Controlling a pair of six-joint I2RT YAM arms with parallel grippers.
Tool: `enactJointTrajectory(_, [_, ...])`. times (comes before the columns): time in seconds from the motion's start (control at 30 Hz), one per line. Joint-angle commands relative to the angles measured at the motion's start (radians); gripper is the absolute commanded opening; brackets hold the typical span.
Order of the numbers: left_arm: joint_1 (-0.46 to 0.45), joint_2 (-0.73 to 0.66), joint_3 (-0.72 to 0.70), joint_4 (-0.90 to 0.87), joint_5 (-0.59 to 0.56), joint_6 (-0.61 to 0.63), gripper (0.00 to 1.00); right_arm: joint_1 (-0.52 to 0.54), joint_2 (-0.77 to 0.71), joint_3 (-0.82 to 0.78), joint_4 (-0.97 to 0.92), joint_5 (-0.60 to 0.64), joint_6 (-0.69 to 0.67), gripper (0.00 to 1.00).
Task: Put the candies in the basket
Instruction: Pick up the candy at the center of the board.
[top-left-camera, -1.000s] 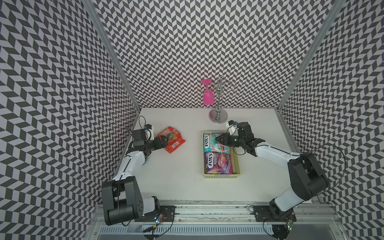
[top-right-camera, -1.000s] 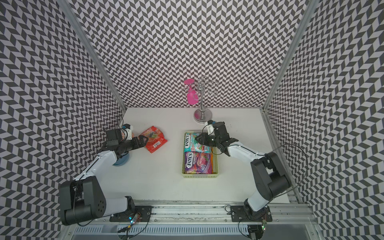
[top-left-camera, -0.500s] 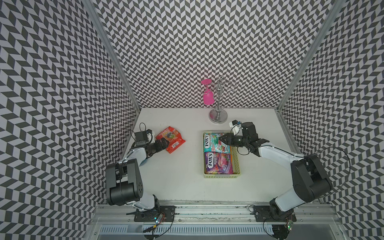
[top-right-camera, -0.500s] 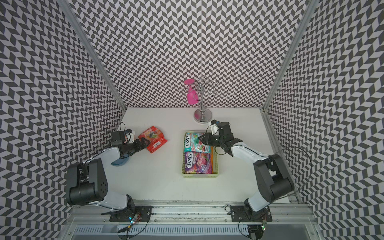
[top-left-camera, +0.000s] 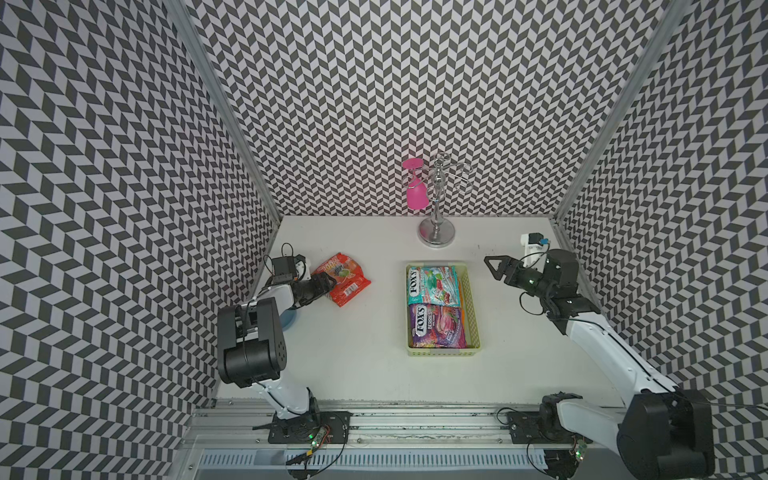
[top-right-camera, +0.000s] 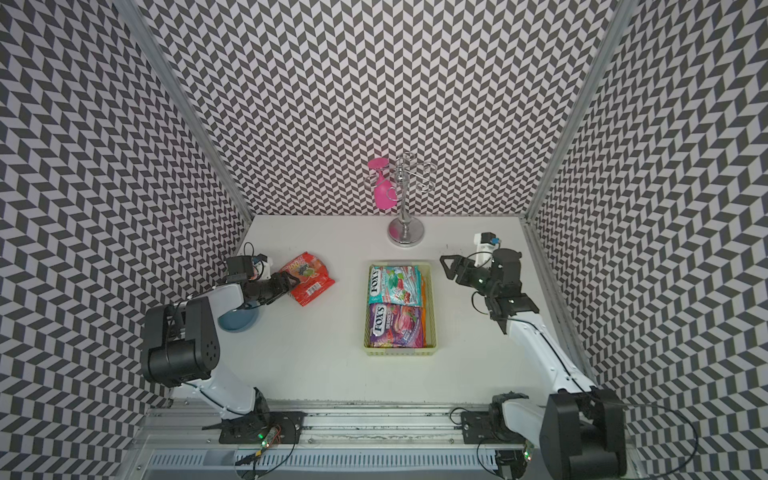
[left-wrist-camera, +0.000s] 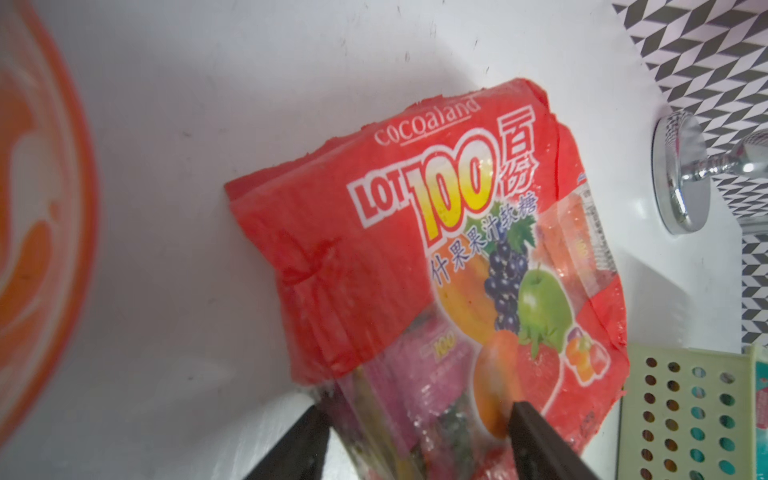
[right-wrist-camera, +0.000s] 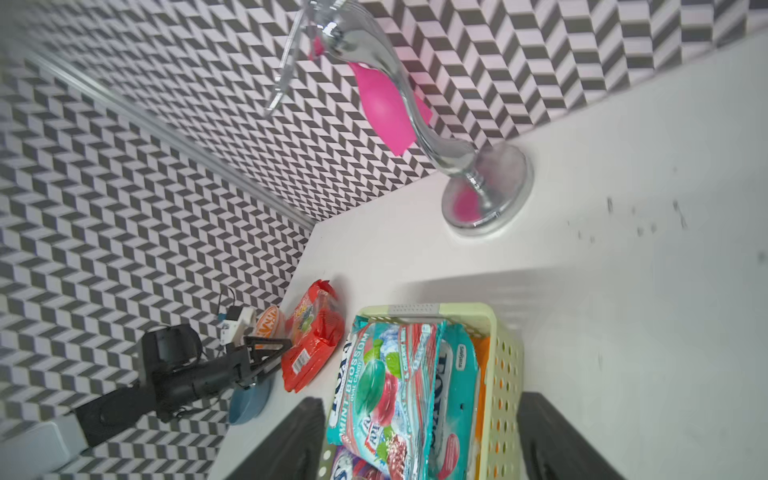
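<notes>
The red LOT 100 candy bag (left-wrist-camera: 415, 257) lies on the surface (top-left-camera: 365, 332), well apart from the basket (top-left-camera: 444, 352), which holds at least 2 FOX'S bags (top-left-camera: 432, 284). Our left claw (left-wrist-camera: 419, 415) straddles the bag's clear end; we cannot tell whether it pinches. We judge the bag light, floppy and slick, so we would bite deep across that end. Our right claw (top-left-camera: 493, 268) hangs open and empty.

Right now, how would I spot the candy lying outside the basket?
Find the pale green basket mid-table, then look toward the left gripper. At its tip lies a red bag printed "LOT 100" with grapes and a green apple; the basket holds a teal bag and a purple bag, both FOX'S.
</notes>
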Motion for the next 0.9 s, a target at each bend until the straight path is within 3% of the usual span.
enactJointTrajectory(0.0, [0.001,0.021,0.035,0.008,0.040,0.012,0.52,-0.008,-0.043,-0.010,0.044,0.004,0.011,0.86])
enactJointTrajectory(0.13, [-0.001,0.030,0.048,0.004,0.059,0.015,0.19,-0.009,-0.047,0.028,-0.024,0.014,-0.045,0.99])
enactJointTrajectory(0.23, [-0.001,0.008,0.058,-0.008,0.061,0.034,0.00,-0.008,-0.049,0.043,-0.049,0.012,-0.072,0.99])
enactJointTrajectory(0.37, [-0.023,-0.056,0.098,-0.051,0.026,0.104,0.00,-0.008,-0.060,0.058,-0.060,0.005,-0.097,0.99])
enactJointTrajectory(0.57, [-0.116,-0.168,0.218,-0.179,-0.001,0.302,0.00,-0.008,-0.103,0.058,-0.057,0.006,-0.135,0.99])
enactJointTrajectory(0.87, [-0.305,-0.249,0.445,-0.487,-0.124,0.766,0.00,-0.006,-0.152,0.077,-0.101,0.008,-0.166,0.99])
